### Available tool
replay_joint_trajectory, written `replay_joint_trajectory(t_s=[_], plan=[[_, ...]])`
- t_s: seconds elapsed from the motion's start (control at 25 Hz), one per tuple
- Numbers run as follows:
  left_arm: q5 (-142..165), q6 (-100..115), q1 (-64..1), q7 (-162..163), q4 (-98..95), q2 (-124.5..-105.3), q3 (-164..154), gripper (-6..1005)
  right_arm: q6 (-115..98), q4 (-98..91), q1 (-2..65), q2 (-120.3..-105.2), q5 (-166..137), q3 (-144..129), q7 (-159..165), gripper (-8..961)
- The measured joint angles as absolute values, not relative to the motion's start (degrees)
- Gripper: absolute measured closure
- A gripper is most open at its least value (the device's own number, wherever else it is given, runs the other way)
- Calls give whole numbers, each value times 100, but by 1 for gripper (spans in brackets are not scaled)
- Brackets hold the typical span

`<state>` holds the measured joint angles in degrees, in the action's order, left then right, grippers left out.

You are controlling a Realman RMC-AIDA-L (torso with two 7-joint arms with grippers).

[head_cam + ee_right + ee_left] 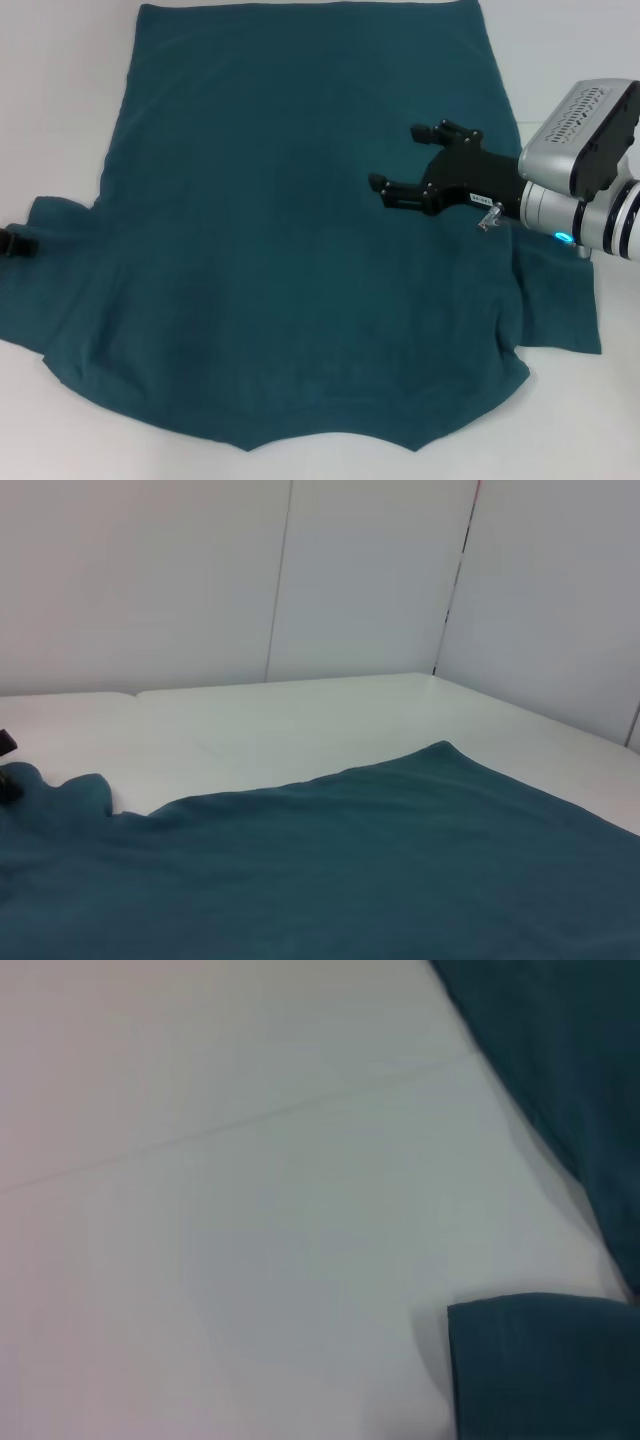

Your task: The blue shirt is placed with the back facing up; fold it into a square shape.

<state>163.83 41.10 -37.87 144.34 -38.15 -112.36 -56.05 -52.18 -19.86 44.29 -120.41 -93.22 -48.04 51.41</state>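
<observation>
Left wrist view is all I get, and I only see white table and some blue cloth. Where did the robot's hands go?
Observer: The right gripper is over the blue shirt, toward the shirt's right edge, with its fingers spread open.
Operator: And the other hand?
Observer: Only a bit of the left gripper shows at the far left, beside the shirt's left sleeve. It is open.
Operator: Is the shirt folded yet?
Observer: No. It lies spread flat on the white table, plain side up, both sleeves out to the sides.
</observation>
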Motion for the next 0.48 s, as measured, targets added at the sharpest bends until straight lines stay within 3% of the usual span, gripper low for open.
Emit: replay_joint_trajectory(t_s=[0.16,0.48], plan=[[16383,4102,-3784,14418,-3814,-11251,-5615,208,-5228,-1986,4417,-12041,-9311,-4808,5142,11],[16383,4059,-3764,14414,-3814,-11251,-5616,495,-5229,-1986,4403,-12041,-9307,-4807,5142,11]])
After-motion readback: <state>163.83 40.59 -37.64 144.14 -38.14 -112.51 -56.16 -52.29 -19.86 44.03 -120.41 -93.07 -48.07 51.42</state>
